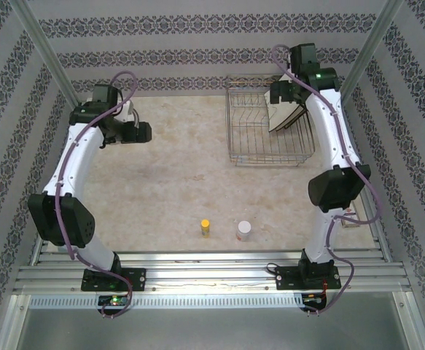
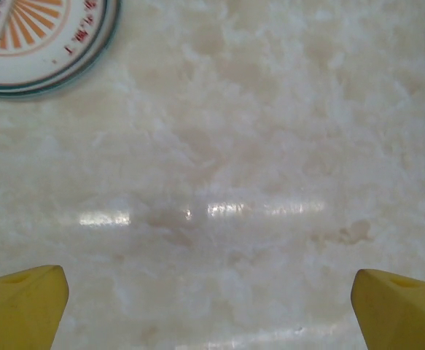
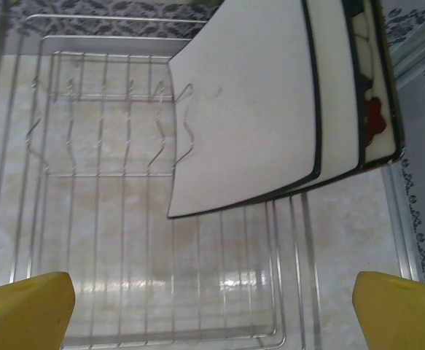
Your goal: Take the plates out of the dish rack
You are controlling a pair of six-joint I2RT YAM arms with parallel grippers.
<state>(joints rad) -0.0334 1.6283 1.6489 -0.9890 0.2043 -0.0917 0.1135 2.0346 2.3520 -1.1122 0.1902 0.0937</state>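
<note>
Pale marbled worktop [image 1: 176, 175]. Wire dish rack [image 3: 125, 219] stands on it, directly below right end effector [image 3: 212, 310]. Round plate [image 2: 44, 44], orange-patterned, lies flat ahead-left of left end effector [image 2: 212, 310]. Small yellow bottle [image 1: 205, 227] and white jar [image 1: 243, 230] upright, well behind both end effectors, toward arm bases.

Arm links [image 1: 72, 164]: white
Joints [image 1: 60, 219]: black housings
Cables [image 1: 276, 52]: purple (strung along both arms)
Fingertips [image 2: 19, 310]: yellow
Status light [image 1: 318, 75]: green
</note>
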